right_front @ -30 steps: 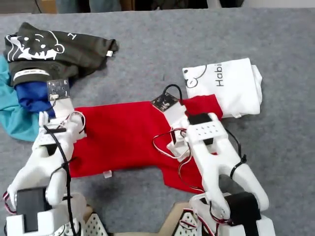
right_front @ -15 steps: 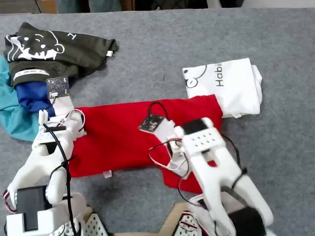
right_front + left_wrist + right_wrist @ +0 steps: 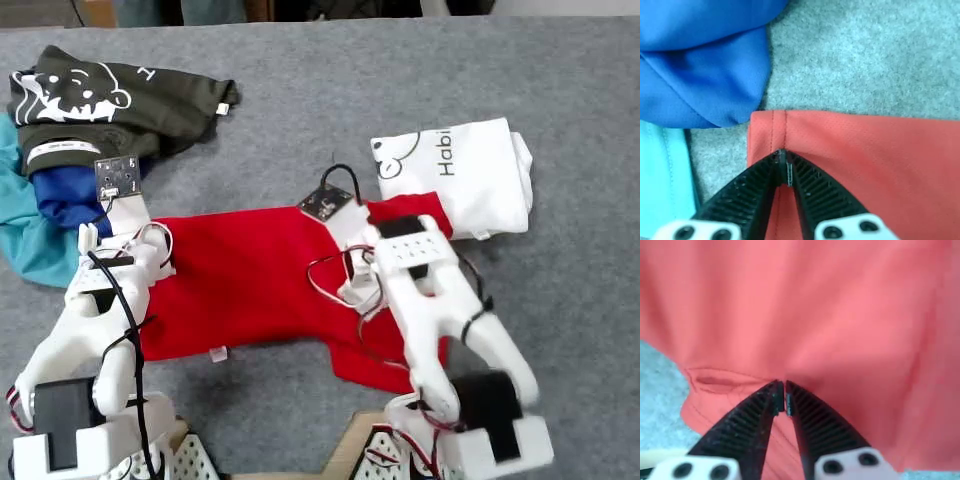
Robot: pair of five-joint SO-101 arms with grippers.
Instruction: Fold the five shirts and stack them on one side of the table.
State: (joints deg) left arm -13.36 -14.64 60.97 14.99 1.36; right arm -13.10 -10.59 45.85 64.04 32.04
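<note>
Smoothing the red shirt [image 3: 250,280] with the right claw, I keep the left one at its far edge. The left gripper [image 3: 783,165] is closed tight on the hem at the shirt's left corner, just beside the blue shirt [image 3: 700,65]. The right gripper [image 3: 780,396] is shut with no cloth bunched in it, on top of the shirt near the sleeve on the robot's side. The red shirt lies flat in the middle of the grey table [image 3: 400,80]. Its long side runs from left to right, from one arm to the other, and much of the cloth lies beyond the right claw. So I think the next move is to go on smoothing the cloth with the right gripper while the left stays at the corner. On the right lies a white shirt [image 3: 470,180], folded already, and the red shirt's right end touches it. At the far left lies a heap of three unfolded shirts: a dark green shirt [image 3: 130,100] on top, the blue one, and a teal shirt [image 3: 30,240].
</note>
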